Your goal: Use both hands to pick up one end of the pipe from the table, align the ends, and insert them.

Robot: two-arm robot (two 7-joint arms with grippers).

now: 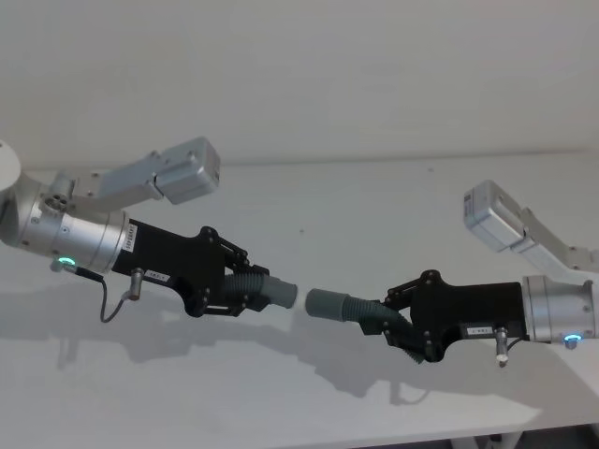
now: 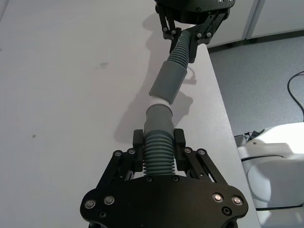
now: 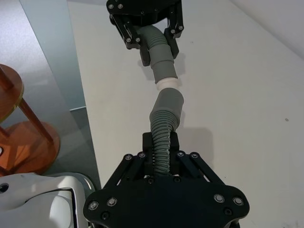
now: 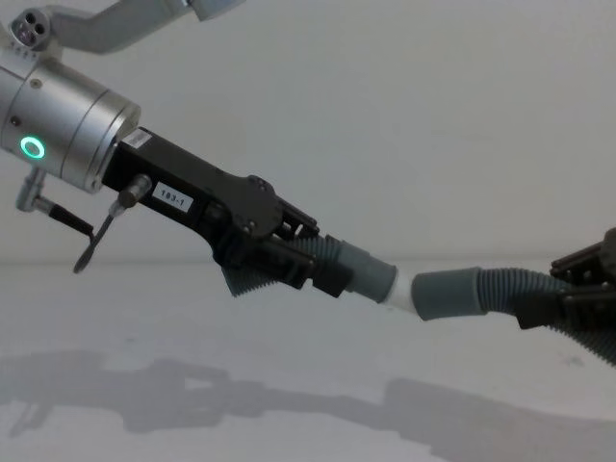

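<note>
Both pipe pieces are held in the air above the white table (image 1: 374,201). My left gripper (image 1: 245,288) (image 2: 159,145) (image 4: 306,266) is shut on the corrugated part of one piece (image 2: 156,156). That piece's grey cuff (image 4: 366,274) ends in a white tip (image 4: 400,296) (image 2: 158,100). My right gripper (image 1: 391,320) (image 3: 161,143) is shut on the other piece (image 3: 161,130), whose wider socket cuff (image 1: 327,304) (image 4: 448,292) (image 3: 170,102) faces the tip. The tip sits at the socket's mouth, at a slight angle to it. I cannot tell whether it is inside.
The table's front edge runs close under both grippers (image 2: 223,118). Beyond it are grey floor, my white body (image 2: 275,161) and a wooden stool (image 3: 21,123). A plain wall (image 1: 309,75) stands behind the table.
</note>
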